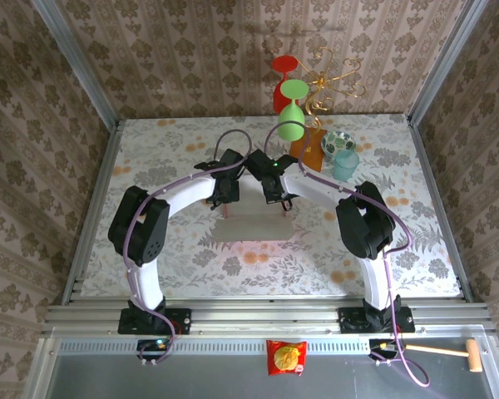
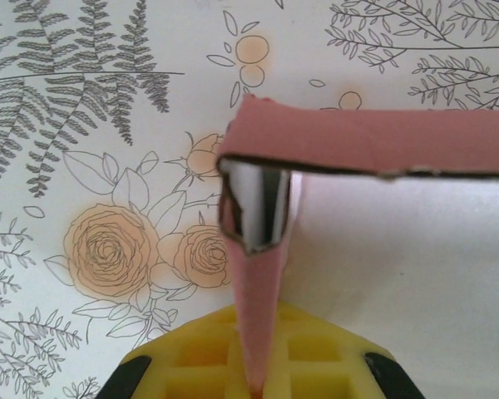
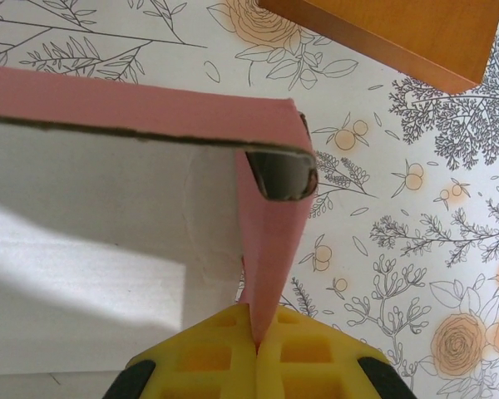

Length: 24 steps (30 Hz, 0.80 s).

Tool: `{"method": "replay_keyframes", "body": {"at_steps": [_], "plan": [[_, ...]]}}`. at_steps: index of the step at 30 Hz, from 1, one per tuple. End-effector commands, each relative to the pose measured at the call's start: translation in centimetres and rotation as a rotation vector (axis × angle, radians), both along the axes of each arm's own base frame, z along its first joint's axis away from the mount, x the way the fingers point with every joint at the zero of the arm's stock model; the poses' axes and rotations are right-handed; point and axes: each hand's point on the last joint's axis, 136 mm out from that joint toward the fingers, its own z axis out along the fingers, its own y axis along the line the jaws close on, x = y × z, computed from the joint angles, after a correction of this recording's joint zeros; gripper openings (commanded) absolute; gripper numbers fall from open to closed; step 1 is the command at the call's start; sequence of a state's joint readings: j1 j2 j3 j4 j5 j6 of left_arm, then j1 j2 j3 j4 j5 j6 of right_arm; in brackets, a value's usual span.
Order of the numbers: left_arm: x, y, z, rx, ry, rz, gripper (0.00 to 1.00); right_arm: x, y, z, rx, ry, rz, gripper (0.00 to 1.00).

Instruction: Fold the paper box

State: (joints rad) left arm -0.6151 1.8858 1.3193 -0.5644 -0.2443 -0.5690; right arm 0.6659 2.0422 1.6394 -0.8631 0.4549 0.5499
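The paper box (image 1: 254,227) lies flat in the middle of the table, pale inner face up, with its two side flaps raised. My left gripper (image 1: 225,202) is shut on the left flap. In the left wrist view the pink flap (image 2: 262,291) runs upright into the yellow pads (image 2: 191,357), and the back wall (image 2: 374,141) stands beyond it. My right gripper (image 1: 282,199) is shut on the right flap. In the right wrist view the flap (image 3: 274,241) is pinched between the pads (image 3: 208,349) at the gripper (image 3: 256,332), with the box's back wall (image 3: 133,108) folded up.
A brown-orange block (image 1: 310,148) (image 3: 391,33) lies just behind the right gripper. Behind it stand a green glass (image 1: 291,116), a red glass (image 1: 283,79), a gold wire stand (image 1: 337,79), a bowl (image 1: 337,143) and a teal cup (image 1: 346,165). A snack packet (image 1: 286,357) and a mallet (image 1: 449,352) rest on the near ledge.
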Motion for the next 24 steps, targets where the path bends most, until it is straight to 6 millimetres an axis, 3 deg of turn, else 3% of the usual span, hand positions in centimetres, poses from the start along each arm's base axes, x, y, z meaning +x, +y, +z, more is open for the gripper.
{"method": "replay_keyframes", "body": {"at_steps": [1, 8, 12, 17, 24], "plan": [[-0.8, 3.5, -0.8, 0.192, 0.011, 0.08, 0.0, -1.0, -1.2, 0.4, -0.053, 0.015, -0.025, 0.0], [-1.0, 3.7, -1.2, 0.257, -0.004, 0.089, 0.0, -1.1, -0.9, 0.3, -0.033, 0.029, -0.023, 0.0], [-0.9, 2.0, -1.5, 0.122, -0.016, 0.036, 0.0, -1.2, -0.5, -0.2, -0.009, 0.035, -0.007, 0.0], [-1.1, 0.9, -1.0, -0.01, -0.022, 0.01, 0.22, -1.2, -0.5, -0.3, -0.004, 0.038, -0.001, 0.0], [-1.6, 0.7, -1.3, -0.039, 0.002, 0.003, 0.29, -1.1, -0.3, -0.2, 0.001, 0.035, 0.005, 0.0]]}}
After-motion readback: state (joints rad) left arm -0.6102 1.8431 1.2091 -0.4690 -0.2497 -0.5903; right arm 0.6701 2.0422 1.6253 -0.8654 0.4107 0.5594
